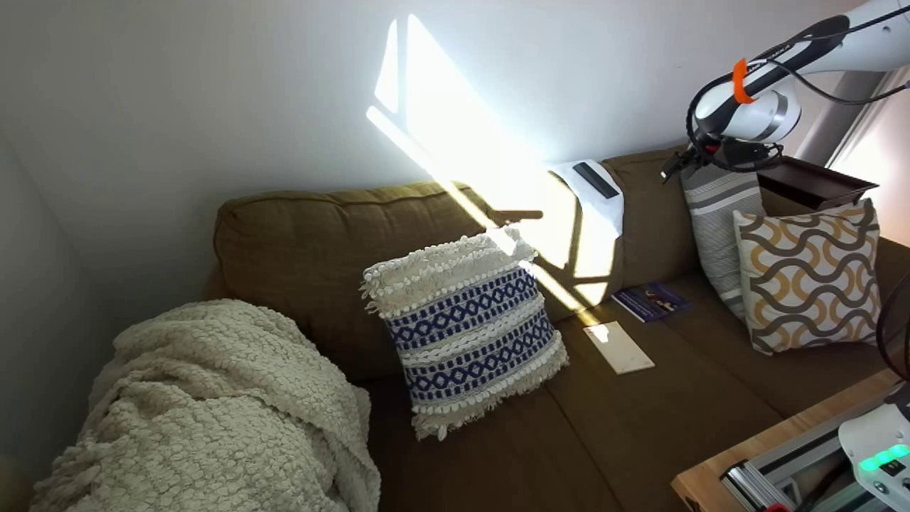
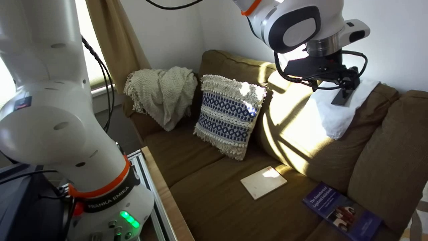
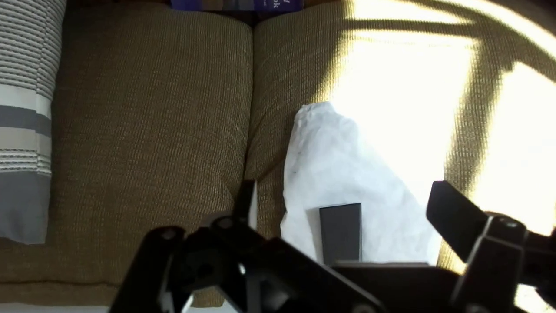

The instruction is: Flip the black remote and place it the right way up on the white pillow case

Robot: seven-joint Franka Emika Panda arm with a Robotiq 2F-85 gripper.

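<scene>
Nearest the camera in an exterior view, a white Franka arm [image 2: 43,120] bulks large, reaching over a brown sofa [image 2: 207,197]. Heaped at one end of the sofa is a cream blanket [image 1: 234,412]. Beside it a fringed blue-and-white cushion [image 1: 476,334] leans against the sofa's back, and a wavy-patterned cushion [image 1: 810,277] leans farther along. Over the sofa's back drapes the white pillow case [image 3: 330,152], partly in glaring sun. A purple-blue book [image 2: 341,211] lies below it, near a pale flat board [image 2: 264,182]. Jaws spread wide, the gripper [image 3: 344,195] hangs apart from the black remote [image 3: 341,232], which rests on the pillow case, toward the sofa's top; which face is up cannot be told.
</scene>
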